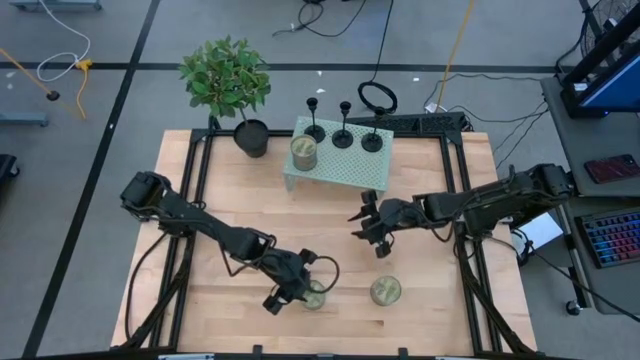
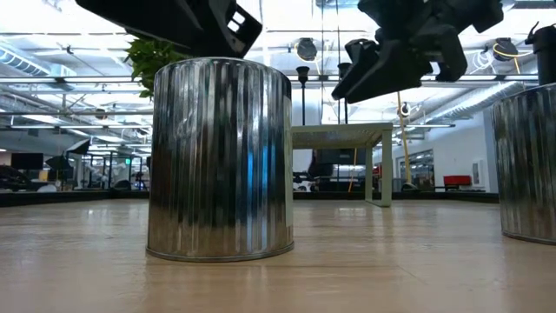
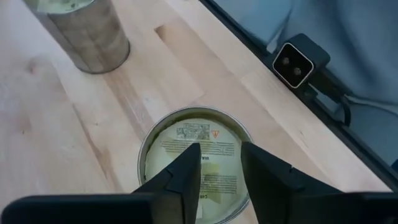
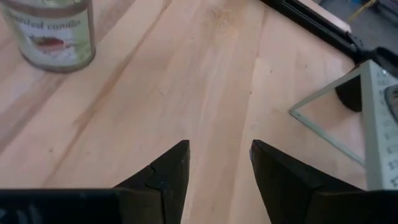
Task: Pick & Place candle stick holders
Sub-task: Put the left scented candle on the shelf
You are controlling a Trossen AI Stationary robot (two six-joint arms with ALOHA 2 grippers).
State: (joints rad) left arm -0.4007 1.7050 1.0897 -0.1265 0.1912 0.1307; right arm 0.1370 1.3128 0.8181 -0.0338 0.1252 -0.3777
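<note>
A: Near the bottom centre of the high view, the left gripper (image 1: 287, 293) hangs right over a jar candle (image 1: 314, 294). Its wrist camera shows the fingers (image 3: 185, 180) apart above the lid (image 3: 196, 149), gripping nothing.

B: And the candle stick holders (image 1: 343, 130)?

A: All three stand in a row on the pale perforated stand (image 1: 336, 166) at the upper centre of the frame, well apart from both arms. A second jar candle (image 1: 303, 151) shares that stand, on the left end.

B: So what could go wrong?

A: My worry is the wrong target. If the left gripper descends here, it grabs or knocks the jar, not a holder. The jar sits close to the counter's (image 1: 220, 205) lower edge, so a shove could send it off.

B: The right arm?

A: The right gripper (image 1: 367, 224) hovers at mid-frame, fingers spread and empty over bare wood, with a third jar candle (image 1: 386, 290) below it in the picture. It is nearer the stand. Reaching in, it could clip the stand's edge, and those holders have thin stems on small bases, so I judge that one bump could topple the row.
</note>
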